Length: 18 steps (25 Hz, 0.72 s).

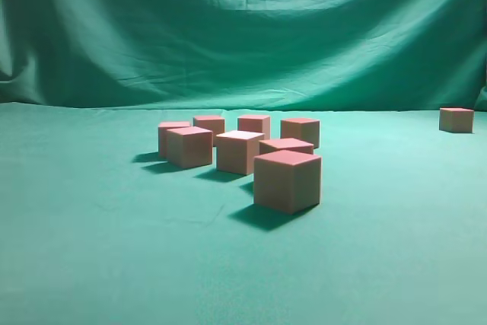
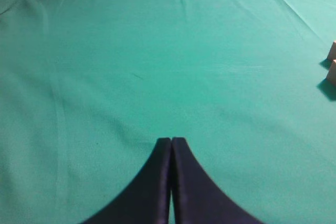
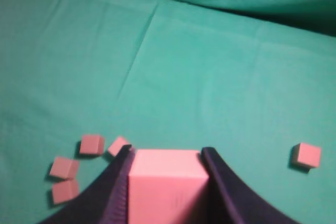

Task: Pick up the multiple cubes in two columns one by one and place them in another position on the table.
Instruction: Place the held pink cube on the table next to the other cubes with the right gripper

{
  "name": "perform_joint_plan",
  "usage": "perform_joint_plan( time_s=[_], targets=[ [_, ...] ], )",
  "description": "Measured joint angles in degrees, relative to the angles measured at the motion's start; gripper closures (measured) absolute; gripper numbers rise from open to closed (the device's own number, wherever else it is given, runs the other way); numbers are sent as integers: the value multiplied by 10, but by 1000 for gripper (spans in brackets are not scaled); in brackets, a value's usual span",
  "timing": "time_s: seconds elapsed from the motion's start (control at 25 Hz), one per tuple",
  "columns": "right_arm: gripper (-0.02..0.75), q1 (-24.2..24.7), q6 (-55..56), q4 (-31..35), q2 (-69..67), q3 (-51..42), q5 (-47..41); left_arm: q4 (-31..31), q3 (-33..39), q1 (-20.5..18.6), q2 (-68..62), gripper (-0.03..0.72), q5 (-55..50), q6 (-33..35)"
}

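Several salmon-pink cubes (image 1: 287, 179) stand in a loose cluster mid-table on the teal cloth table (image 1: 91, 249); one more cube (image 1: 456, 119) sits alone at the far right. Neither gripper shows in the exterior view. In the right wrist view my right gripper (image 3: 167, 153) is shut on a pink cube (image 3: 165, 182), held well above the table. Below it lie several cubes (image 3: 92, 144) at the left and a lone cube (image 3: 306, 156) at the right. My left gripper (image 2: 171, 140) is shut and empty over bare cloth, with two cube edges (image 2: 332, 72) at the right border.
A draped green backdrop (image 1: 243, 28) rises behind the table. Bare cloth spreads to the left and front of the cluster and between the cluster and the lone cube at the right.
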State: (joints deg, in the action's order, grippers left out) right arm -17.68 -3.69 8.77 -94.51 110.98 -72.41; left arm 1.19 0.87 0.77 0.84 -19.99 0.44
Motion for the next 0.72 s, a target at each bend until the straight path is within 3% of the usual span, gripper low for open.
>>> perform_joint_plan(
  time_s=[0.4, 0.72],
  targets=[
    [472, -129, 12, 4, 125, -272, 0, 0, 0, 0, 0, 688, 0, 0],
    [472, -288, 3, 2, 135, -372, 13, 0, 0, 0, 0, 688, 0, 0]
  ],
)
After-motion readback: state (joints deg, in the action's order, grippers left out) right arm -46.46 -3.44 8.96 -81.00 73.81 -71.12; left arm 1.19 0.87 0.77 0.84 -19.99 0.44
